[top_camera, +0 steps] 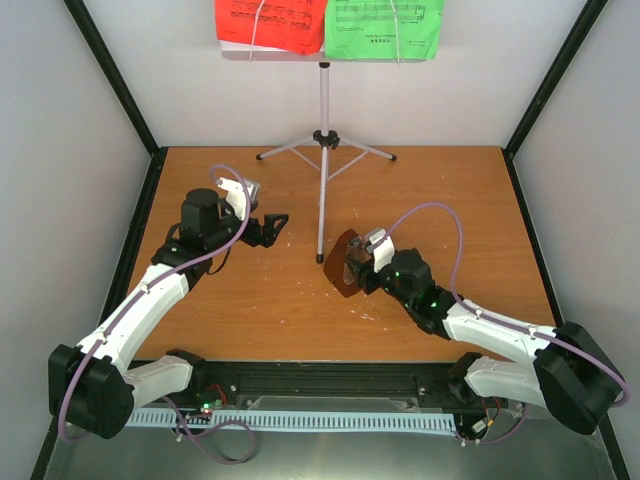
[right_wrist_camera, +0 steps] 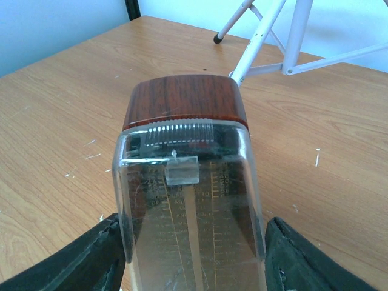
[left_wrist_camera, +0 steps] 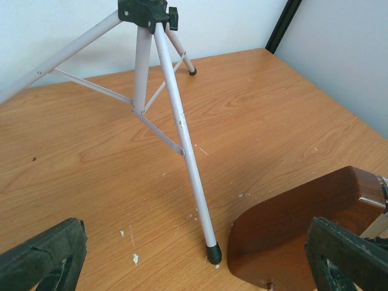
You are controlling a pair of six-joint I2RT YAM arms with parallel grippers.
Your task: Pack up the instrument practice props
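Crowding the metronome [right_wrist_camera: 182, 109] clasped in the right gripper [top_camera: 353, 268] — a tripod stand [top_camera: 323, 110] foot; left gripper [top_camera: 270, 228] spread wide.

I see a scuffed wooden bench [top_camera: 250, 300]; tripod stand [top_camera: 324, 137] stands on it, metronome [top_camera: 341, 266] tipped just beside its near foot.

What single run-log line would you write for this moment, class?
left gripper open, empty | right gripper astride tilted metronome, grip unclear | red sheet, green sheet on tripod stand
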